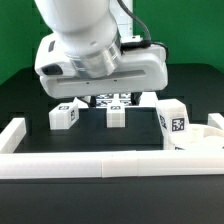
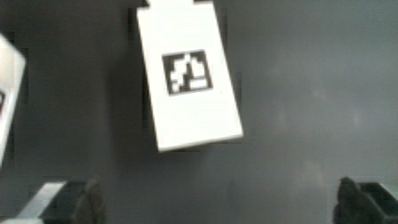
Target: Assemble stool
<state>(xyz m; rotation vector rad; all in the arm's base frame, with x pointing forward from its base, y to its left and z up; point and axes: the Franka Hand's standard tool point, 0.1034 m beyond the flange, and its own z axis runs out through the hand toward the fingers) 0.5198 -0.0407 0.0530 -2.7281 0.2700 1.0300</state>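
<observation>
In the wrist view a white blocky leg (image 2: 192, 78) with a square tag lies flat on the black table, lying beyond my gripper (image 2: 214, 205) and not between its fingers. The gripper is open, and only the table shows between the two dark fingertips (image 2: 64, 205). In the exterior view my hand (image 1: 100, 62) hovers over the back of the table. Below it stand three tagged legs: one (image 1: 65, 115) towards the exterior view's left, one (image 1: 116, 117) in the middle and a taller one (image 1: 172, 119) to the right. The round seat (image 1: 197, 141) lies at the far right, partly cut off.
A long white rail (image 1: 95, 165) runs along the table's front and turns up the exterior view's left side (image 1: 20, 135). The marker board (image 1: 116, 99) lies behind the legs, under my hand. A green wall closes the back.
</observation>
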